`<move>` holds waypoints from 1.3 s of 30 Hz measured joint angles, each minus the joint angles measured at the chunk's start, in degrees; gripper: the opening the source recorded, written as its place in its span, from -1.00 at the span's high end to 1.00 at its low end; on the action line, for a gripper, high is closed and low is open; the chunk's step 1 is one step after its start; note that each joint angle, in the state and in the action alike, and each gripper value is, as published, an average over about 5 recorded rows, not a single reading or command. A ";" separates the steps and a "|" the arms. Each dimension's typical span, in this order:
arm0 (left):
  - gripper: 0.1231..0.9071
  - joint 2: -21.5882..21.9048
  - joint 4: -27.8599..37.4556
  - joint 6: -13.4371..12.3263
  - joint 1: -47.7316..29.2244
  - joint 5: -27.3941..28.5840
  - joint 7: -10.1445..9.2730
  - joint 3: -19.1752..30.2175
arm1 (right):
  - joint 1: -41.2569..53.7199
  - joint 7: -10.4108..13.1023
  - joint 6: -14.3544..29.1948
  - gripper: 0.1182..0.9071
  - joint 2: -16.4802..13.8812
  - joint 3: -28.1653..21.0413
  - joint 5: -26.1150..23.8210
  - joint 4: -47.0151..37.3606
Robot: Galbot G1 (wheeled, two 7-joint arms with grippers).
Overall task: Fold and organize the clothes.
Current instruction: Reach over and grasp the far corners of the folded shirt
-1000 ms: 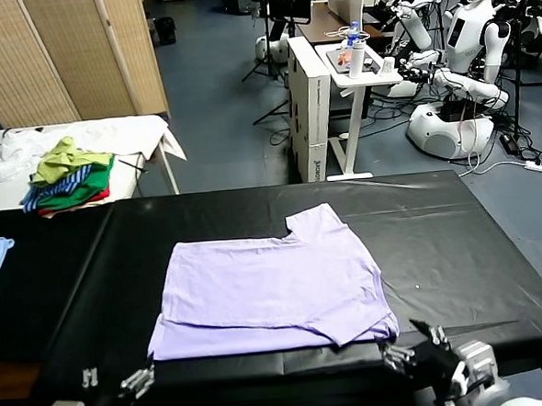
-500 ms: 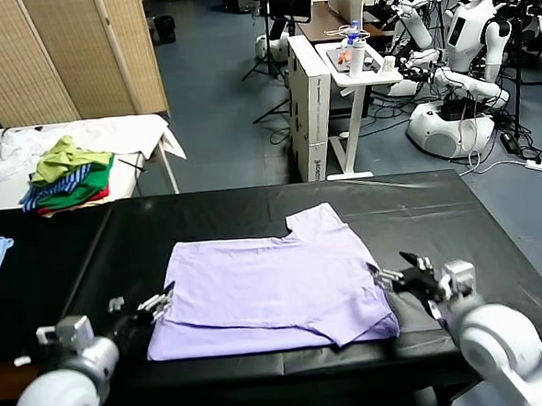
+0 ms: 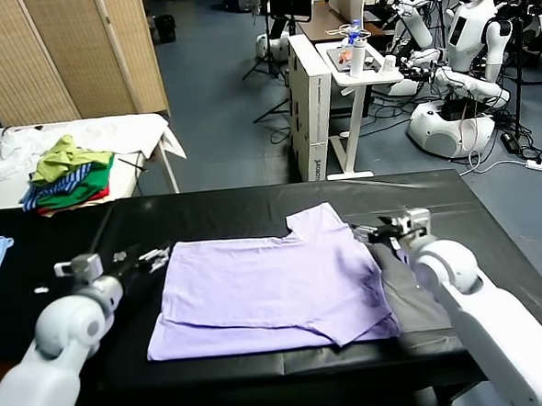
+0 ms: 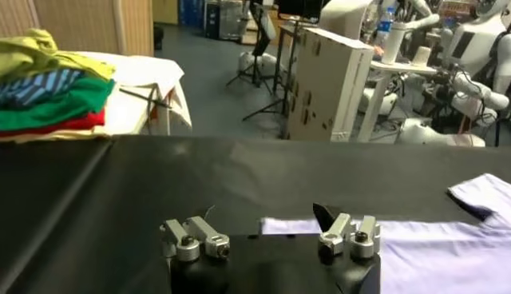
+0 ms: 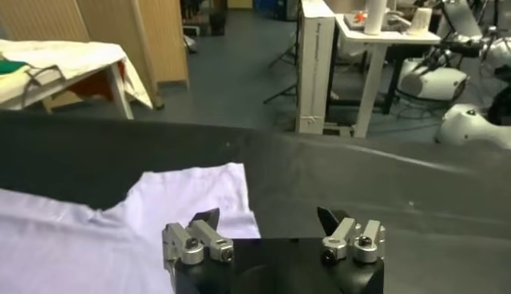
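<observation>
T-shirt (image 3: 274, 290) lies flat, partly folded, on the black counter (image 3: 455, 210) — left tool (image 3: 138, 262) and right tool (image 3: 376, 231) flank its far corners, jaws apart, so the next move likely calls for pinching those corners.

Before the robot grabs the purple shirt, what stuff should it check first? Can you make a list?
1. Both arms are by the T-shirt: ok. The left gripper is at its far left corner, the right gripper by the far right sleeve.
2. Both grippers open and empty: ok.
3. Shirt lies flat on the black table: mostly ok; the near edge shows a doubled layer.
4. Nothing lying on the shirt: ok.
5. Colourful clothes heap is out of the way on the white table: ok.
6. Gripper tips low enough to pinch the fabric: cannot tell.
</observation>
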 joint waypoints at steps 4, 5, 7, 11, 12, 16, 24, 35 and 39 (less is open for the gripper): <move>-1.00 -0.52 3.59 0.07 -2.81 0.55 0.74 2.06 | 2.45 -0.22 -0.43 -1.00 1.68 -1.81 -0.98 -3.72; -1.00 -0.73 4.45 0.03 -3.43 0.79 0.91 2.53 | 2.85 -0.30 -0.45 -1.00 2.02 -2.11 -1.24 -4.51; -1.00 -1.20 6.02 -0.06 -4.52 1.20 1.19 3.40 | 3.35 -0.44 -0.45 -1.00 2.58 -2.59 -1.61 -5.74; -1.00 -2.14 8.85 -0.15 -6.22 1.55 1.34 4.45 | 3.64 -0.69 -0.38 -1.00 3.14 -3.11 -2.29 -7.15; -1.00 -2.29 9.28 -0.13 -6.40 1.55 1.36 4.56 | 3.67 -0.78 -0.33 -1.00 3.24 -3.17 -2.48 -7.44; -1.00 -2.50 9.67 -0.01 -6.20 1.43 1.52 4.79 | 3.81 -1.18 -0.17 -0.98 3.67 -3.37 -3.06 -8.44; -1.00 -2.73 9.85 -0.12 -5.64 1.54 1.74 4.98 | 4.16 -1.43 -0.05 -0.68 4.68 -3.68 -3.69 -9.66; -0.31 -2.50 8.86 0.06 -4.48 1.50 2.40 5.05 | 3.97 -1.46 -0.01 -0.52 5.27 -3.60 -3.97 -9.91; 0.32 -2.56 8.61 0.13 -4.23 1.51 2.46 5.11 | 3.88 -1.61 0.03 -0.47 5.30 -3.52 -4.09 -10.08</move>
